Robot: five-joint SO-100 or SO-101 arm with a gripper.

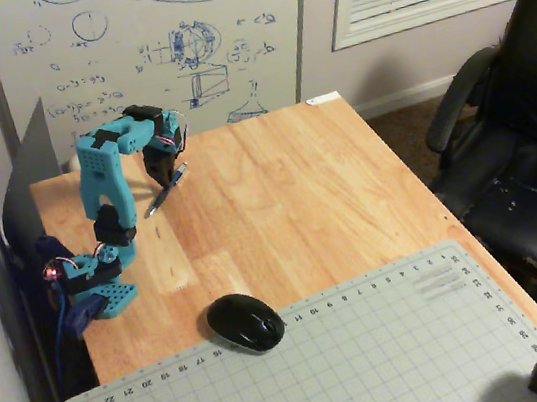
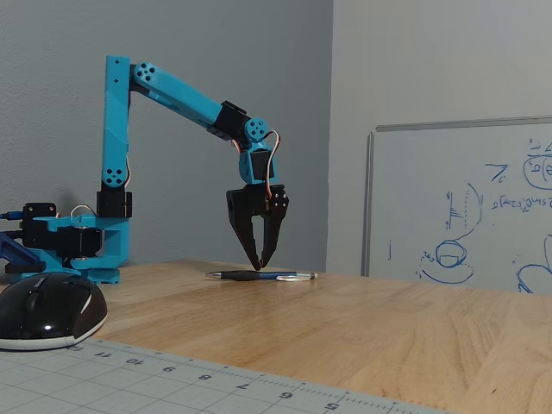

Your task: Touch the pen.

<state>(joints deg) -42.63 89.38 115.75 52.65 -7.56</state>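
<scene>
My arm rises from its blue base near the desk's back-left corner in a fixed view, upper link upright, forearm sloping down and away, wrist bent so my gripper (image 2: pixel 260 264) points straight down. My fingers stand a little apart higher up and converge to near-touching tips, clamped on nothing. Those tips sit at the pen (image 2: pixel 260 276), about mid-length; from this low angle I can't be sure they actually press on it. The pen lies flat on the wooden desk (image 1: pixel 278 199) toward the back-left corner, close to the back edge, seen slanted in a fixed view (image 1: pixel 167 190).

The desk is pale butcher-block wood. A grey cutting mat (image 1: pixel 352 350) with ruler marks covers the front edge. A black mouse (image 1: pixel 245 322) sits at the mat's back edge, well apart from the pen. A whiteboard (image 1: pixel 145 48) with blue sketches leans behind the back edge, beside a shuttered window. A black office chair (image 1: pixel 518 143) stands off the right edge.
</scene>
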